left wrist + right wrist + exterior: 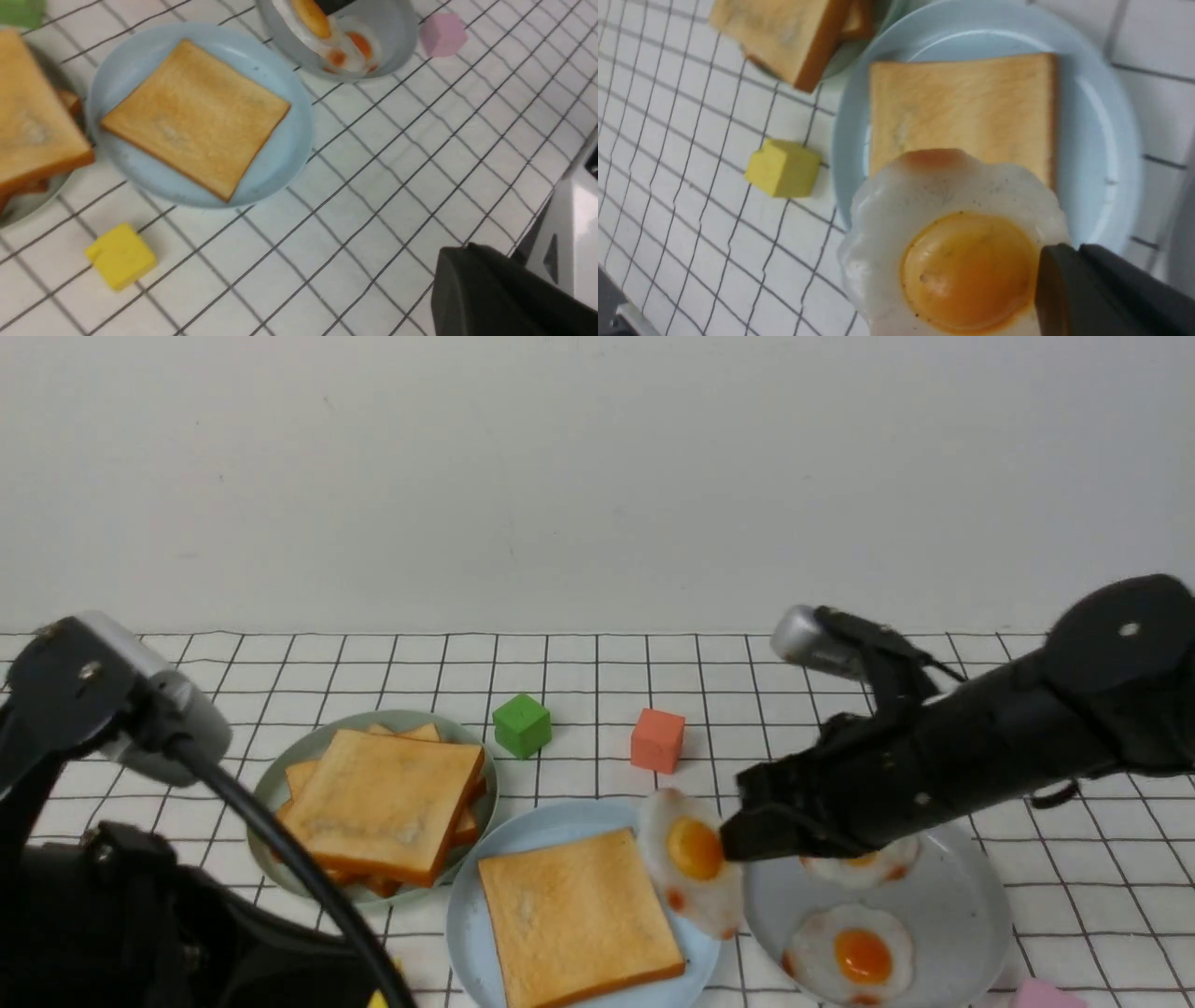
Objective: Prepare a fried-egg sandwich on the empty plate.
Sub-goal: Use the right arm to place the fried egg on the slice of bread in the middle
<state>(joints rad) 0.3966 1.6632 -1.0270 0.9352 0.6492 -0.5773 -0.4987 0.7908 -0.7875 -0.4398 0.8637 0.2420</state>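
Front view: blue plate (pixel 462 933), lower centre, bearing one toast slice (pixel 579 915); right pincer (pixel 733 835), right of centre, clenched on a fried egg (pixel 695 849), tilted. Step, as judged: laying the filling.

Left wrist view: left pincer (pixel 467 252), lower right corner, clenched, nothing held.

Right wrist view: egg, lower centre, partly overlapping the slice. Next move, presumably: centre, level, release.
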